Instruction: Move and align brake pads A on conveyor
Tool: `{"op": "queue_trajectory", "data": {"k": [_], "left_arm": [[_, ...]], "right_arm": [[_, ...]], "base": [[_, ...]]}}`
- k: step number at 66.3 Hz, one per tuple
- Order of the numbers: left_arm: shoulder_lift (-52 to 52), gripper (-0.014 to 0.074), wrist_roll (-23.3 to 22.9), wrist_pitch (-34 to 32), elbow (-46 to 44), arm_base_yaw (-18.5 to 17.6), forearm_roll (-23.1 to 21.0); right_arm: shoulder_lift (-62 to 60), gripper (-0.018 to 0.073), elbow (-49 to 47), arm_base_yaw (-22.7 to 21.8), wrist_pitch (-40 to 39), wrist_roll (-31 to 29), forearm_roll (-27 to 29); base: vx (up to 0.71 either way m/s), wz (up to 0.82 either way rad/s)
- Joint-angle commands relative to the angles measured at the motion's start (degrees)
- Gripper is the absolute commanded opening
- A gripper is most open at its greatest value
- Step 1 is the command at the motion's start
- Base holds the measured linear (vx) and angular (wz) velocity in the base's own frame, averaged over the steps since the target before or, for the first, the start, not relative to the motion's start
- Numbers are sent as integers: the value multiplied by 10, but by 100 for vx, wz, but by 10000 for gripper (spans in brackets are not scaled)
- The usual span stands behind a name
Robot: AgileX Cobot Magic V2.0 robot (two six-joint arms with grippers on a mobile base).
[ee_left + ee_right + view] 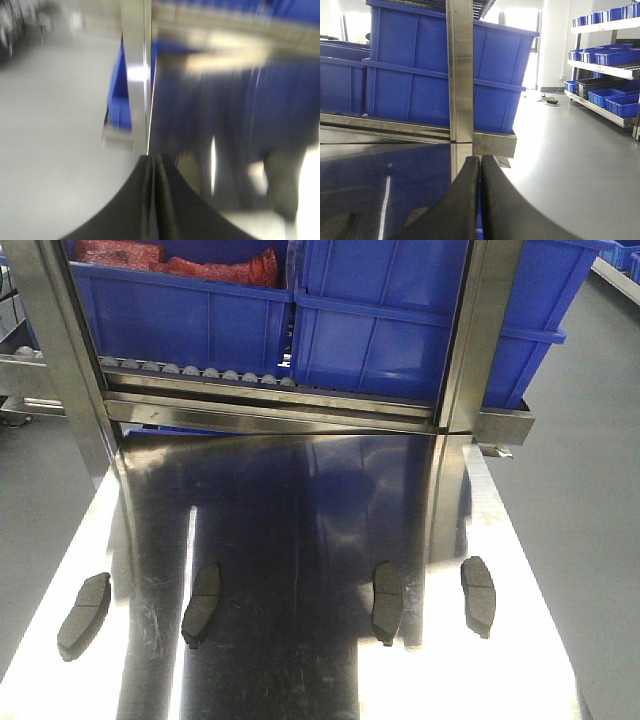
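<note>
Four dark grey brake pads lie in a row on the shiny steel conveyor (pixel 300 520): one at the far left (pixel 84 615), one left of centre (pixel 202 605), one right of centre (pixel 387 602), one at the right (pixel 478 595). The conveyor is in view. Neither gripper shows in the front view. My left gripper (pixel 156 157) is shut and empty over the conveyor's left edge; its view is blurred, with a dark pad-like shape (pixel 284 186) at the right. My right gripper (pixel 480 160) is shut and empty above the conveyor, pointing at a steel post (pixel 460 75).
Large blue bins (pixel 390 330) stand on a roller rack (pixel 200 375) behind the conveyor, between steel posts (pixel 485 330). One bin holds red bagged parts (pixel 180 260). Grey floor lies to both sides. Shelves with blue bins (pixel 610 55) stand far right.
</note>
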Motion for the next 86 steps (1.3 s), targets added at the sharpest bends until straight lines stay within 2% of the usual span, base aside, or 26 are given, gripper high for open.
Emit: {"op": "queue_trajectory", "data": {"k": [1, 26, 35, 44, 57, 64, 70, 80, 86], "left_arm": [[32, -6, 2, 0, -19, 2, -6], [50, -2, -2, -10, -17, 2, -9], [50, 31, -2, -5, -19, 2, -8], [50, 128, 0, 3, -20, 2, -8], [50, 358, 1, 9, -20, 2, -20], [50, 448, 5, 15, -20, 2, -23], [50, 481, 2, 14, -19, 2, -25], [50, 481, -2, 19, -19, 2, -64], [51, 482, -2, 11, -19, 2, -64]], "right_arm": [[-7, -12, 7, 2, -41, -5, -1], [-7, -12, 7, 2, -41, -5, -1], [-7, -12, 7, 2, -41, -5, -1], [-7, -12, 7, 2, -41, -5, -1], [-7, -12, 7, 2, -41, -5, -1], [-7, -12, 7, 2, -41, -5, -1], [-7, -12, 7, 2, -41, -5, -1], [-8, -12, 7, 2, -41, -5, -1], [-8, -12, 7, 2, -41, -5, -1]], "base": [[0, 0], [0, 0], [0, 0], [0, 0], [0, 0], [0, 0], [0, 0], [0, 0], [0, 0]]}}
